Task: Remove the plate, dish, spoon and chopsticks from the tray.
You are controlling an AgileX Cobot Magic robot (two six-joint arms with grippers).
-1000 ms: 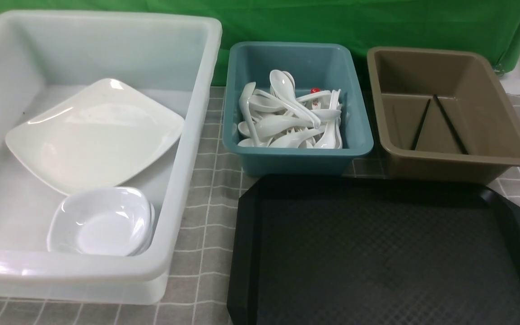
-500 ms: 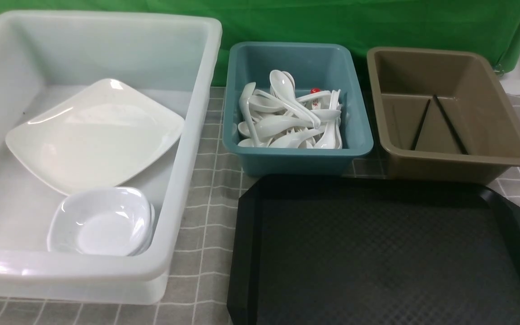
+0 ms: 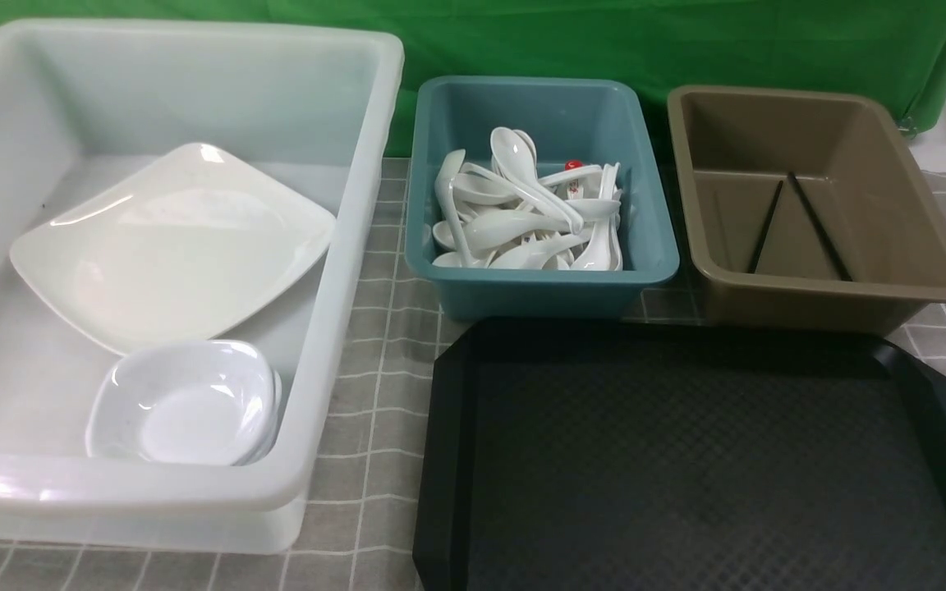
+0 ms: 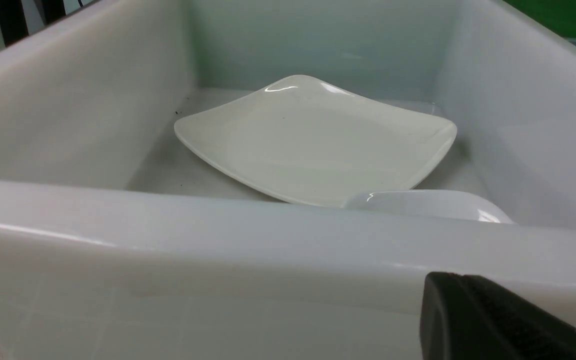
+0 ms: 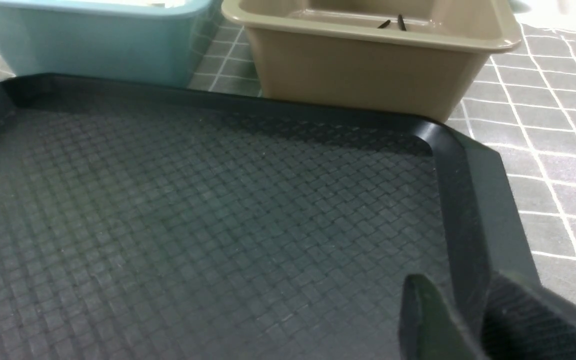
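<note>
Nothing has shifted — tray (image 3: 703,468) bare, left gripper (image 4: 498,320) closed, right gripper (image 5: 473,325) slightly parted.

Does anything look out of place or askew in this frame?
Nothing stands out. The plate lies flat in the white tub, the chopsticks rest splayed in the brown tub, and the tray is bare.

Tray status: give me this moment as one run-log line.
tray: bare | plate: in white bin | chopsticks: in brown tub | spoons: in teal tub
</note>
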